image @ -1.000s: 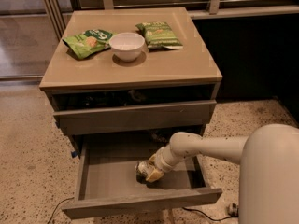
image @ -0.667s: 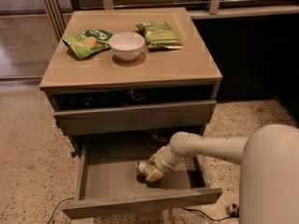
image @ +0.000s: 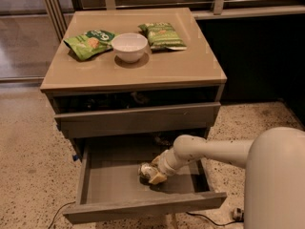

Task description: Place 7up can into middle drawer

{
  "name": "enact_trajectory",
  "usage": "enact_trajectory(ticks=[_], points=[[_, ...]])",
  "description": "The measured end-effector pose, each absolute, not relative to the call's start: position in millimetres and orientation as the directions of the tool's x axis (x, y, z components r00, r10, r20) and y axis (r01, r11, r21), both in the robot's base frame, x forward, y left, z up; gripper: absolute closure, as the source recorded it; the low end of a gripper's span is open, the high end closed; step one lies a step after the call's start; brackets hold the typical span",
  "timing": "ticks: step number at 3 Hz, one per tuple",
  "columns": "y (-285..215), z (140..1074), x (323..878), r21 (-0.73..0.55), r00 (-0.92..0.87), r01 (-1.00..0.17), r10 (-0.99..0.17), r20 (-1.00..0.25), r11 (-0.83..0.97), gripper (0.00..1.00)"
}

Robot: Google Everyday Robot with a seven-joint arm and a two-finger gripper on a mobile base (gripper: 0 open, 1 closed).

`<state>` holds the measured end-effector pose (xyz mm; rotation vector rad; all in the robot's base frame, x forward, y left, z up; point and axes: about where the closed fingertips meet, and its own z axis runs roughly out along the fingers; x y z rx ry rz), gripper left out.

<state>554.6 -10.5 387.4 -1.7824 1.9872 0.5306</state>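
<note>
The 7up can (image: 144,170), silvery with a little green, lies on its side low over the bare grey floor of the pulled-out middle drawer (image: 112,182), right of the floor's centre. My gripper (image: 153,174) reaches down into the drawer from the right on the white arm (image: 209,150) and is open at the can's right end.
Above it, a drawer (image: 138,119) with a dark cluttered inside stands slightly open. On the cabinet top (image: 143,70) sit a white bowl (image: 129,46) and two green snack bags (image: 89,43) (image: 163,36). A cable (image: 62,211) runs on the speckled floor.
</note>
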Motion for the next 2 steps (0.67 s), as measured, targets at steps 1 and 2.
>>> enact_trajectory(ticks=[1, 2], points=[[-10.4, 387.4, 554.5, 0.005, -0.093, -0.994, -0.835, -0.542, 0.107, 0.0], [-10.4, 387.4, 554.5, 0.005, -0.093, -0.994, -0.835, -0.542, 0.107, 0.0]])
